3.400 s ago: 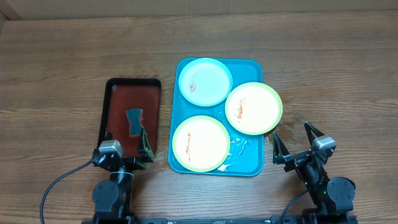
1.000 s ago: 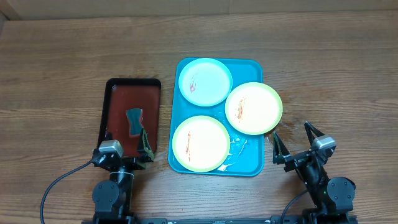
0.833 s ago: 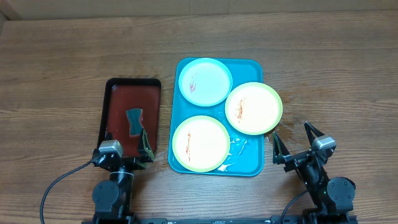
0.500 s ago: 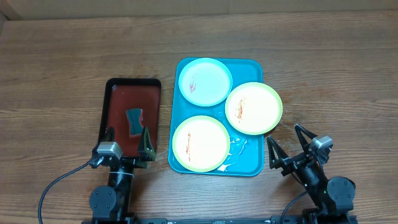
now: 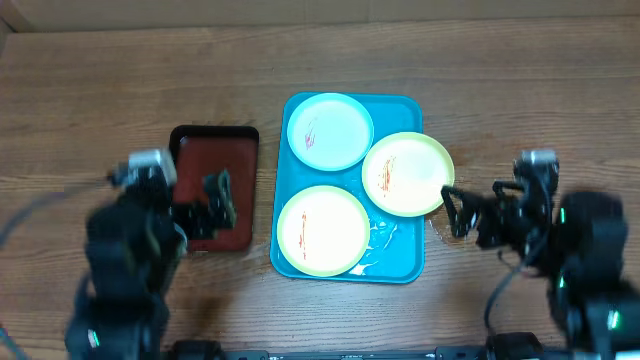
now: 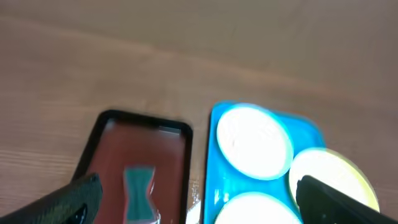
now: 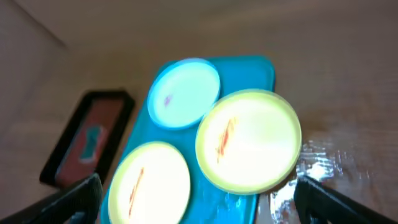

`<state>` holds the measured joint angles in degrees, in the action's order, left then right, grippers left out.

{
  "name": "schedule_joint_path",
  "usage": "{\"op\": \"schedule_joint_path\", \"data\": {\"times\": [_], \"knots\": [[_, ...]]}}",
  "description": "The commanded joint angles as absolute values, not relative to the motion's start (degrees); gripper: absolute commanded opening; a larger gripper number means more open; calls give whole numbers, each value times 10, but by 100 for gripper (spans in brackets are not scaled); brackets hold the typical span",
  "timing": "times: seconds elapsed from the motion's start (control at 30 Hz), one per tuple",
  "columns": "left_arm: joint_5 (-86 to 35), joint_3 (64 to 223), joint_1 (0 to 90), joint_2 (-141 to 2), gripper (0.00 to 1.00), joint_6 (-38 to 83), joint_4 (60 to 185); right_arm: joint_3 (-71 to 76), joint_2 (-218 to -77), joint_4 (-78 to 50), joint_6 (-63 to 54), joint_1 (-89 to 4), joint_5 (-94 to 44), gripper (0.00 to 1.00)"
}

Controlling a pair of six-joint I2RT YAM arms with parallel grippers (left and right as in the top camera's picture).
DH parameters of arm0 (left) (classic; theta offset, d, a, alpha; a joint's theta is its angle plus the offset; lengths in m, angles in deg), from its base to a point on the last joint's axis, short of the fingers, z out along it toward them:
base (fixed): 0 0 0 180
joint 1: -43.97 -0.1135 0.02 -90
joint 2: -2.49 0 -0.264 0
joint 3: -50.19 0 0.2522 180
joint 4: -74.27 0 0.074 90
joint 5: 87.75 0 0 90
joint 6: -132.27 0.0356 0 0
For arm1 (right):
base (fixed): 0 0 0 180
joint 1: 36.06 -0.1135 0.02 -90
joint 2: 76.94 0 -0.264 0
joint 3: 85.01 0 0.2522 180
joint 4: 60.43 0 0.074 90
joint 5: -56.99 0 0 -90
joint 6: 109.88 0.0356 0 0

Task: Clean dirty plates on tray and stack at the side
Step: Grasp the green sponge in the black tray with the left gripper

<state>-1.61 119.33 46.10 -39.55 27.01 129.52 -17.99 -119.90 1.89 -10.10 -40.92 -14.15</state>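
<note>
The turquoise tray holds three plates: a pale blue plate at the back, a yellow-green plate overhanging the right rim, and a yellow-green plate at the front. All three have red-orange smears. My left gripper is open and empty over the dark red tray. In the left wrist view its jaws are spread wide. My right gripper is open and empty just right of the right-hand plate. In the right wrist view its jaws are also spread wide above the plates.
A dark red, black-rimmed tray lies left of the turquoise tray. A teal sponge lies in it. There are wet patches on the turquoise tray's floor and on the table by its right side.
Both arms have lifted from the table's front edge and moved forward, the left over the dark red tray, the right beside the right-hand plate. The plates have not moved.
</note>
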Motion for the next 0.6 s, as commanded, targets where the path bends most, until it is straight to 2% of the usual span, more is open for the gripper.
{"op": "schedule_joint_path", "data": {"times": [0.0, 0.2, 0.37, 0.47, 0.57], "knots": [[-18, 1310, 459, -515, 100, 283, 1366, -69, -1320, 71, -101, -405, -142, 100], [-34, 1363, 459, -638, 100, 282, 1424, -18, -1438, 90, -108, -406, -32, 100], [1, 1362, 458, -728, 100, 273, 1478, -19, -1475, 115, -110, -415, -24, 100], [91, 1361, 458, -804, 97, 177, 1516, -22, -1476, 133, -109, -439, -53, 93], [91, 1361, 458, -869, 93, 164, 1507, -28, -1476, 148, -109, -462, -79, 86]]}}
